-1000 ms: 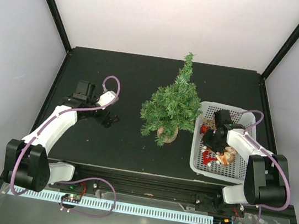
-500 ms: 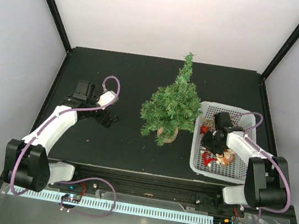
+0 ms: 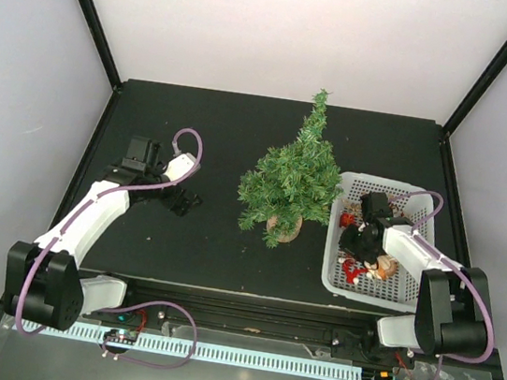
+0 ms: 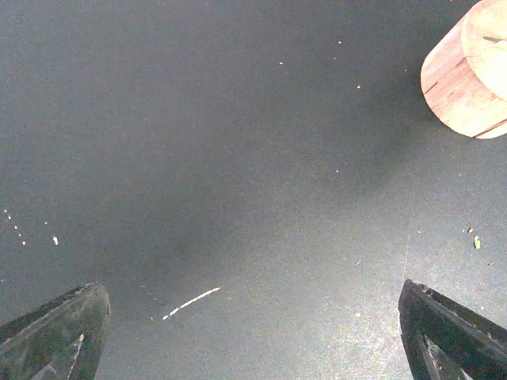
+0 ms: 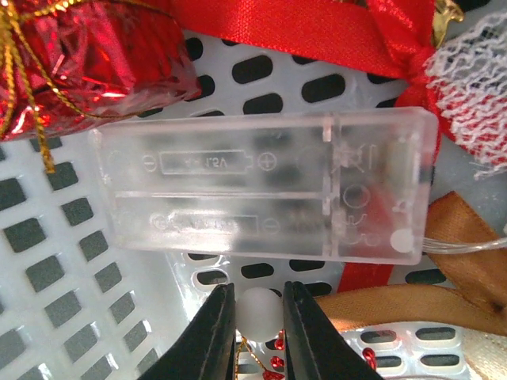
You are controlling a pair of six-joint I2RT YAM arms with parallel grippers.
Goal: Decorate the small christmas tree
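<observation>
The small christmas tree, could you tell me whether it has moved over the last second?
No; the small christmas tree stands just left of the white basket, as before.

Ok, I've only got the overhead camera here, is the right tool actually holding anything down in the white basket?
Observer: Yes. The right tool is pinched on a small white bead.
Operator: What's beside it?
Observer: A clear battery box lies flat on the white basket floor, just beyond the bead.
Operator: And the left tool?
Observer: The left tool is wide open with nothing between its fingers, over bare table; the wooden base of the small christmas tree sits at one corner of its view.
</observation>
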